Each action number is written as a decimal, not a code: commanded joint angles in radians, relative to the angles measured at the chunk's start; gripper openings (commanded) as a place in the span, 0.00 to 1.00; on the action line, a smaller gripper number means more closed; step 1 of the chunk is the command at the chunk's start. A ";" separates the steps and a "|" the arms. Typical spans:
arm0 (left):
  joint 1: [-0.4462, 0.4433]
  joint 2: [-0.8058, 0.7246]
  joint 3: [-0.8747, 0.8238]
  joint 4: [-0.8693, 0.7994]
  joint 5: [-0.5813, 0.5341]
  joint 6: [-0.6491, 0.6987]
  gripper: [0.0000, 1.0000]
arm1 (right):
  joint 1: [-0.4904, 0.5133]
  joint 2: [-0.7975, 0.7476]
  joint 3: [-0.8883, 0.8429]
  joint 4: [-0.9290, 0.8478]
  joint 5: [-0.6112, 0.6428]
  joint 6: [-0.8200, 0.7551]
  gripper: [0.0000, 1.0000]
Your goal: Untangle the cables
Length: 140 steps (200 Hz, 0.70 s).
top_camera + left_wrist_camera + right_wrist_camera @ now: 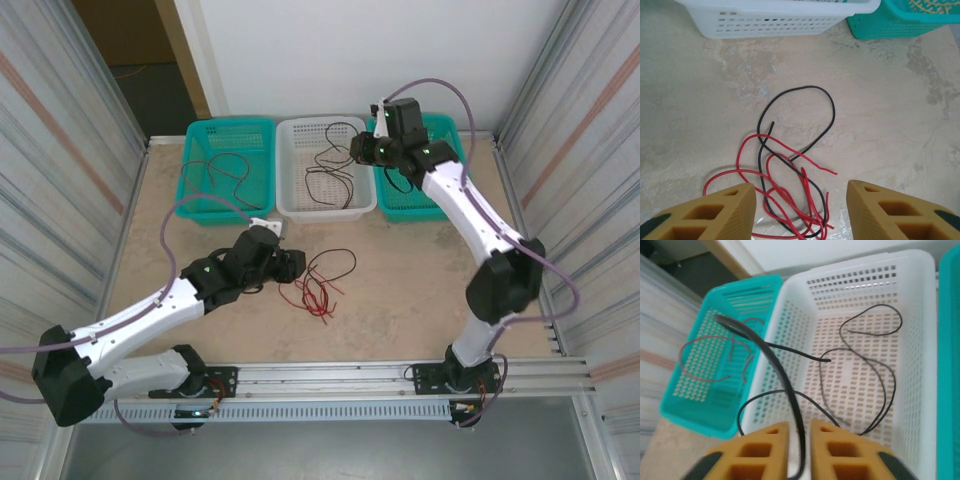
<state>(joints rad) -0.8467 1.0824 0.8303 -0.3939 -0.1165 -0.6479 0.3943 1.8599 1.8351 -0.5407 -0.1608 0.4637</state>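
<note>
From the top, the leftover tangle of red and black cables (320, 283) is seen lying on the table just beside the left gripper (292, 265), while the right gripper (358, 150) is moving over the white basket (327, 212), which sits between two teal baskets and has dark cables in it already. In the left wrist view the fingers are partly open and nothing is held. The black loop (805, 87) is laid out ahead of them and the red strands (790, 210) are bunched up right between the tips. So the pick is probably best made on one colour only, near a free end or on the open part of the loop and away from the crossings. Then it can be drawn out slowly so the reds aren't dragged along. In the right wrist view the jaws are parted only narrowly, with a black cable (781, 375) running through the gap. The gap looks wider than the cable, so it's judged to be loose rather than pinched. The cable hangs near the white basket's wall next to the teal basket (747, 282), so it should be let go well inside so it isn't left draped over the rim.
</note>
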 commanded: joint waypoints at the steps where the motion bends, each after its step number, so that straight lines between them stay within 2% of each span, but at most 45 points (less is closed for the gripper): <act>1: -0.006 -0.052 0.012 -0.046 -0.013 -0.009 0.55 | -0.004 0.038 0.094 -0.125 0.024 0.034 0.43; 19: -0.006 -0.091 -0.007 -0.068 -0.028 -0.033 0.57 | 0.000 -0.006 0.048 -0.108 0.021 0.059 0.45; 65: -0.006 -0.108 0.007 -0.162 -0.058 -0.045 0.58 | 0.013 -0.212 -0.227 -0.091 0.053 0.081 0.49; 72: -0.006 -0.101 0.010 -0.163 -0.050 -0.041 0.58 | 0.020 -0.254 -0.273 -0.095 0.063 0.081 0.59; 105: -0.003 -0.039 0.003 -0.090 -0.008 -0.016 0.59 | 0.076 -0.496 -0.512 -0.127 0.159 0.056 0.61; 140: 0.033 0.124 0.021 0.043 0.082 -0.002 0.57 | 0.101 -0.708 -0.689 -0.231 0.214 0.062 0.63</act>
<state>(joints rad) -0.8387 1.1122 0.8288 -0.4549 -0.1013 -0.6697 0.4915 1.2564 1.2213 -0.6731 -0.0246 0.5217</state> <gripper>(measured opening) 0.586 0.630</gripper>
